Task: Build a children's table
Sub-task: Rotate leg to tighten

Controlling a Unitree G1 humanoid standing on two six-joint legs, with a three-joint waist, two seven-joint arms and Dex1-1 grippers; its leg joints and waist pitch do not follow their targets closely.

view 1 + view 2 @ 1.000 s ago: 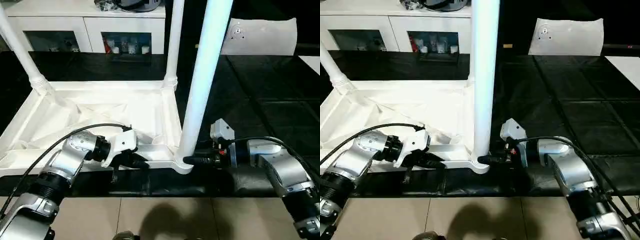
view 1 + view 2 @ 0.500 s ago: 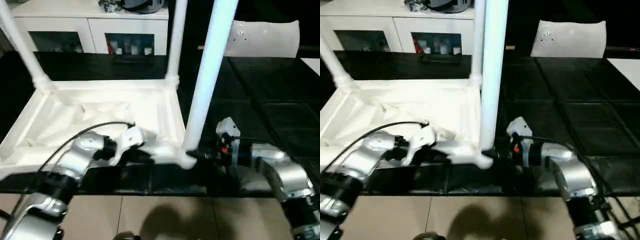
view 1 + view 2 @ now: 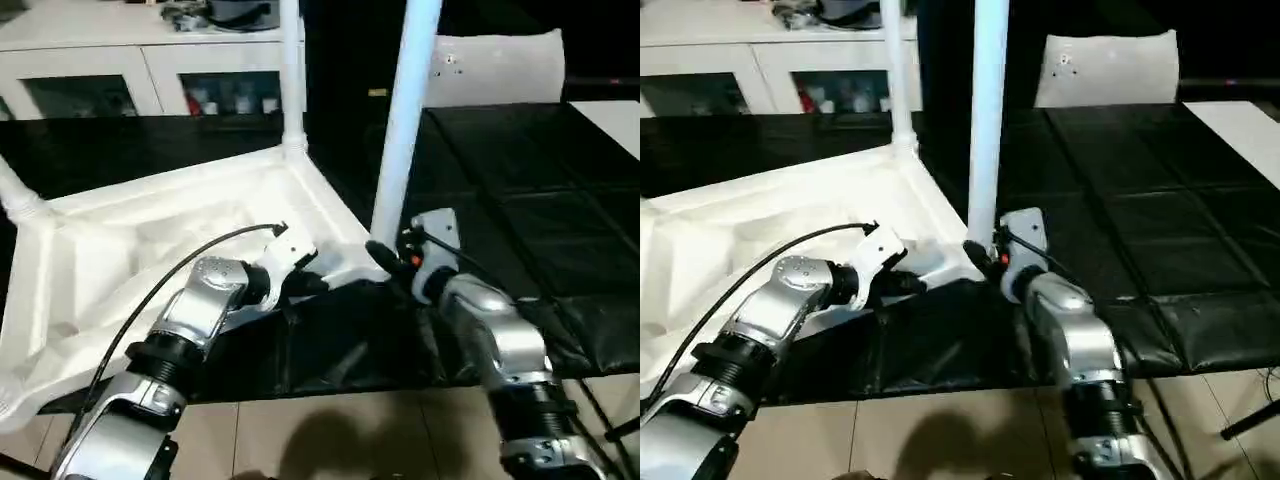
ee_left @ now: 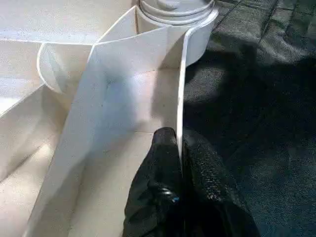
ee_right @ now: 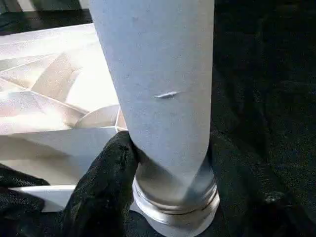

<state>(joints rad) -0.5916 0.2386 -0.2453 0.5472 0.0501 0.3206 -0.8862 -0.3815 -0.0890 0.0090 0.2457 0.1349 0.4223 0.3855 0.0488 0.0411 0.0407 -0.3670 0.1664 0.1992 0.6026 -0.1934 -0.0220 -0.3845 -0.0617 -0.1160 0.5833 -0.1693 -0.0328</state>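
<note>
Table top (image 3: 150,250) white, upside down w/ ribs, left tool (image 4: 180,148) pinching rim, right tool (image 5: 163,163) clasping leg (image 3: 405,120)

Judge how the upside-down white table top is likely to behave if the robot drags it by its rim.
The table top probably stays stiff: ribs brace its underside. It looks light, thin plastic, since the left gripper pinches just its thin rim. With the legs standing tall in their sockets, it may rock or tip.

Head stereo pair looks forward and down, sharing table top (image 3: 150,250) and leg (image 3: 405,120) toward 12 o'clock; wrist cameras view that corner close-up
</note>
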